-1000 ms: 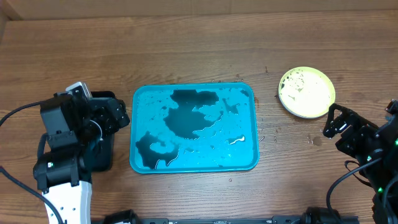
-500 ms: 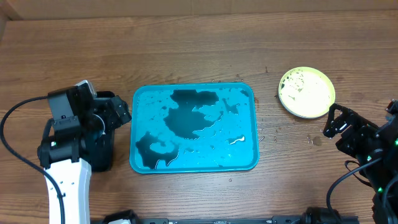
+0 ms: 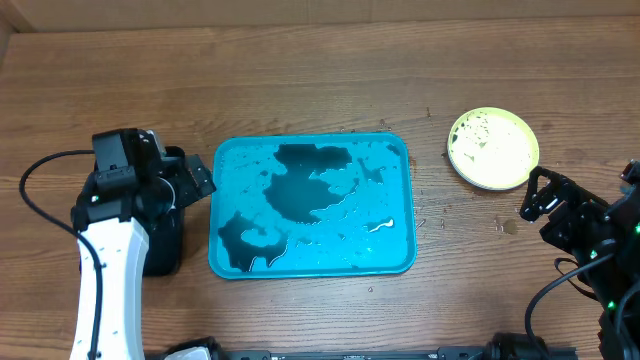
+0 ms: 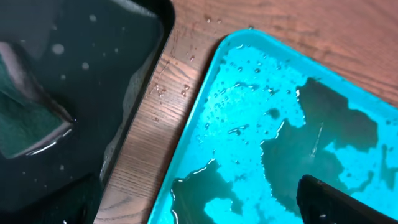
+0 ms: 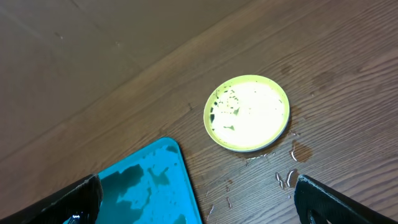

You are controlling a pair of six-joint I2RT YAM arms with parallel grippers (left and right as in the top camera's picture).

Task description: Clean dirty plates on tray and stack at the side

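The turquoise tray [image 3: 395, 258] lies mid-table, wet with dark puddles and holding no plates; it also shows in the left wrist view [image 4: 249, 93] and the right wrist view [image 5: 155, 180]. One yellow-green rimmed plate [image 3: 493, 148] with dark specks sits on the wood at the far right, also in the right wrist view [image 5: 247, 113]. The blue and white plates are out of view. My left gripper [image 3: 192, 180] is open and empty over the tray's left edge [image 4: 199, 214]. My right gripper [image 3: 540, 195] is open and empty below the plate [image 5: 199, 205].
A black tray [image 3: 160, 250] with water and a green sponge [image 4: 25, 118] sits left of the turquoise tray. Water drops lie on the wood near the plate [image 5: 289, 177]. Cables trail at both front corners.
My left arm has lowered and turned its gripper by the tray's left edge. The right arm, plate and tray have not moved.
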